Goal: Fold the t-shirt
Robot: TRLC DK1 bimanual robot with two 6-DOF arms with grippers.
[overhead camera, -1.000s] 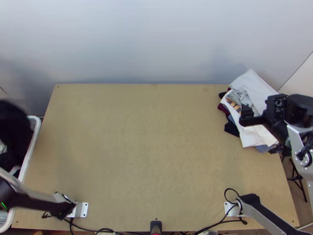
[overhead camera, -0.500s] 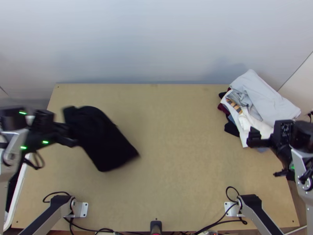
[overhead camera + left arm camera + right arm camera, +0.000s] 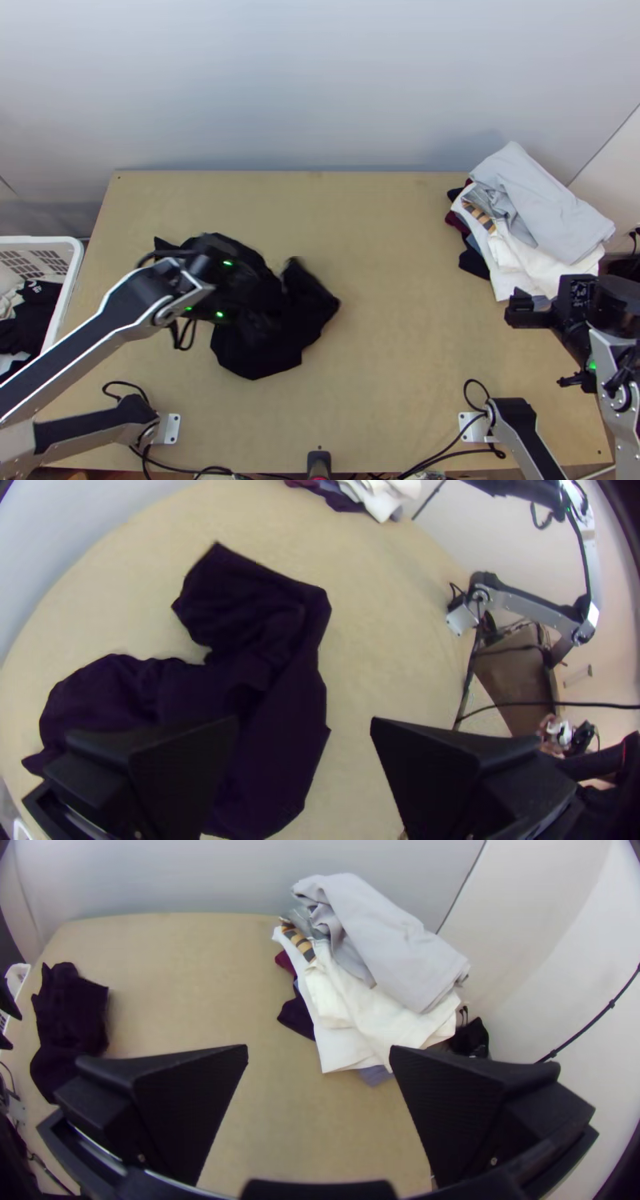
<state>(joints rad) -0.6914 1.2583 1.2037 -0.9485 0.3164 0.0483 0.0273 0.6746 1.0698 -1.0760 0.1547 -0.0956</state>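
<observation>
The black t-shirt [image 3: 264, 340] lies bunched on the left half of the table, partly under my left gripper [image 3: 240, 300]. In the left wrist view the cloth [image 3: 260, 660] is crumpled with one part jutting out, and the left gripper [image 3: 305, 723] is open above it, its fingers wide apart. My right gripper [image 3: 520, 310] is by the table's right edge, just in front of the clothes pile. In the right wrist view the right gripper [image 3: 319, 1052] stands open with nothing between its fingers, and the t-shirt [image 3: 73, 1020] is far across the table.
A pile of folded clothes [image 3: 544, 216], grey and white on top, lies at the table's back right corner. A white basket [image 3: 70, 280] with clothes stands at the left edge. Bare wooden table [image 3: 400, 360] stretches between the t-shirt and the right arm.
The left arm has swung in from the basket side over the table, and the black t-shirt came with it and now lies bunched, let go. The right gripper has moved nearer the table's front.
</observation>
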